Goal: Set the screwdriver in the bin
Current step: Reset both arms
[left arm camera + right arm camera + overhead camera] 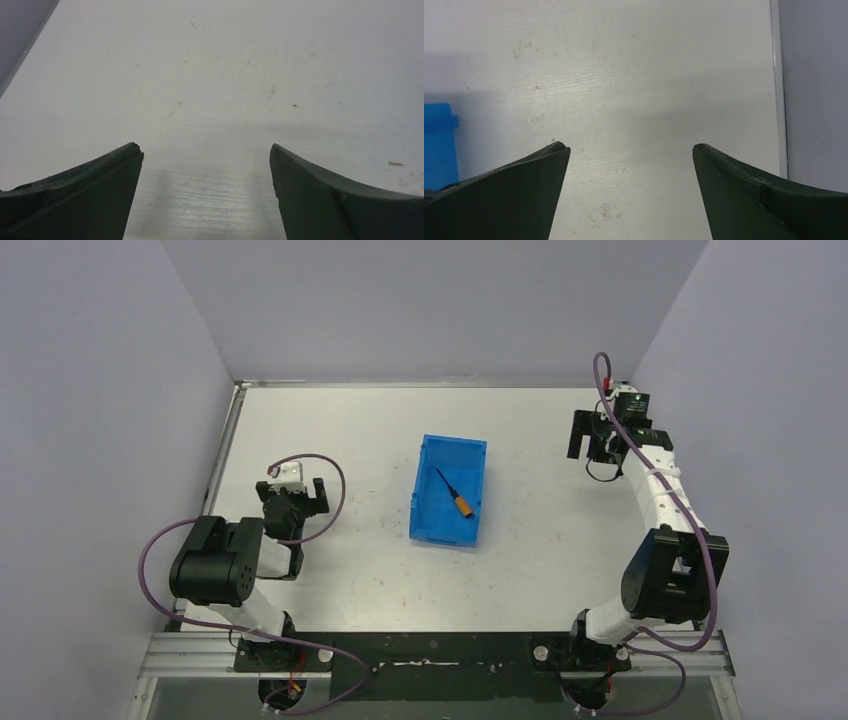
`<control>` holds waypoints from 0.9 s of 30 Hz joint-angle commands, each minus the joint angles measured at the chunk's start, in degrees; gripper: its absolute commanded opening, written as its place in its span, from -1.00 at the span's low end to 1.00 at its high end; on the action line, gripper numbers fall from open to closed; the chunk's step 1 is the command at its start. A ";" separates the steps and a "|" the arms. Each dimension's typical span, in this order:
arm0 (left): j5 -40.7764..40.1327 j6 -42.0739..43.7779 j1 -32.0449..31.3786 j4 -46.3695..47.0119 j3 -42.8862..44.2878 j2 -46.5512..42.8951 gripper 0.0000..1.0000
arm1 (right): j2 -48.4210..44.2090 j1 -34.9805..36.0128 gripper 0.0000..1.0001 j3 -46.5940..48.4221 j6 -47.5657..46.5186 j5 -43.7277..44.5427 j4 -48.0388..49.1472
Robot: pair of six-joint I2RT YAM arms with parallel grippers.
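Observation:
The blue bin (427, 452) stands in the middle of the table. The screwdriver (456, 494), with its orange handle and thin black shaft, lies inside the bin on its floor. My left gripper (292, 502) is open and empty, well to the left of the bin; its wrist view shows only bare table between the fingers (206, 150). My right gripper (597, 435) is open and empty, to the right of the bin near the back right. In the right wrist view the gripper (630, 147) is over bare table and a corner of the bin (439, 145) shows at the left edge.
Grey walls close in the table on the left, back and right. A metal rail (430, 655) runs along the front with both arm bases. The right wall's foot (776, 90) lies close to my right gripper.

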 commanded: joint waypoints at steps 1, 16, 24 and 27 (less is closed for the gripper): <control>0.12 0.06 0.12 2.51 0.20 -0.73 0.94 | -3.05 -0.03 1.00 0.13 0.05 -0.89 2.96; 0.12 0.04 0.12 2.50 0.20 -0.74 0.94 | -7.23 0.06 1.00 -3.22 1.70 -3.17 7.44; 0.12 0.03 0.12 2.46 0.20 -0.73 0.94 | -7.99 0.06 1.00 -2.36 4.76 -5.04 6.13; 0.12 0.11 0.12 2.49 0.20 -0.70 0.94 | -8.20 0.06 1.00 -2.40 5.38 -5.95 6.22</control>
